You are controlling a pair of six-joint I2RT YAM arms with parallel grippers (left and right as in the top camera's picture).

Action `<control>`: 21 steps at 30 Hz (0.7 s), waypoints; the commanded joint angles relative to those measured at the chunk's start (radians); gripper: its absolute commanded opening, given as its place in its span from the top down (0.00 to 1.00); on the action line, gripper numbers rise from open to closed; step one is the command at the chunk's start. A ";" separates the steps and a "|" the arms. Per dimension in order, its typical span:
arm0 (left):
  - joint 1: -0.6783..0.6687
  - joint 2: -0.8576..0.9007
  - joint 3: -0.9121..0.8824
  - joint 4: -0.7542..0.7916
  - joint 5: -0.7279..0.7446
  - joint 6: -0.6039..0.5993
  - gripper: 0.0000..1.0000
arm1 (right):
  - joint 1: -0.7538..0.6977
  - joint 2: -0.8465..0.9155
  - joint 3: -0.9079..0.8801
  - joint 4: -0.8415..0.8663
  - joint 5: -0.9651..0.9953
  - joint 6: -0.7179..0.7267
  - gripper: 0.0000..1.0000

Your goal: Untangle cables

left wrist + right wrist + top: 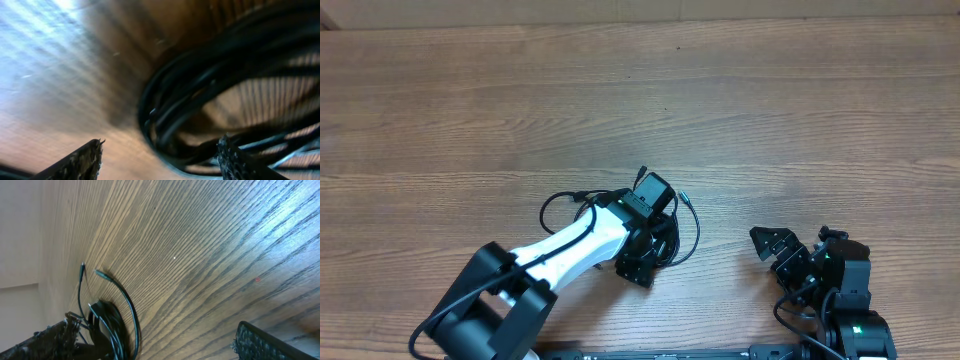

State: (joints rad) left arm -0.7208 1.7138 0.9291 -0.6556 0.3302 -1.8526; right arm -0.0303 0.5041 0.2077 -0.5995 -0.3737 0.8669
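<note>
the cables (668,243) lie as one tangled bundle just below the middle of the overhead frame, on the wooden table (470,100). a few loose ends with plug tips reach out to the left and the upper right. the left gripper (650,215) stands directly above this bundle. in the left wrist view its fingers are apart, and the lower edge of the coil (200,80) passes between them, a little toward the right fingertip (232,157). i see no clamping on any cord. the coil stretches from the lower middle to the upper right of that view.

the right gripper (767,240) is at the lower right of the overhead frame, well apart from the bundle, with its fingers wide apart and nothing between them. from there the cables lie toward the left. the left arm is clearly the nearer one, so i judge the first pull belongs to it.
</note>
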 commanded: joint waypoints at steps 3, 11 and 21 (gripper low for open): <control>-0.006 0.073 -0.009 0.017 -0.049 0.009 0.66 | 0.003 0.000 0.016 0.003 0.033 -0.003 0.00; 0.119 0.053 0.030 0.013 -0.121 0.544 0.96 | 0.003 0.000 0.016 -0.015 0.033 -0.003 0.00; 0.268 0.047 0.252 -0.291 -0.243 1.103 0.95 | 0.003 0.000 0.016 -0.015 0.033 -0.004 0.00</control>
State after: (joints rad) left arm -0.4587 1.7641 1.0958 -0.8909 0.1658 -0.9909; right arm -0.0303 0.5041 0.2077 -0.6209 -0.3515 0.8673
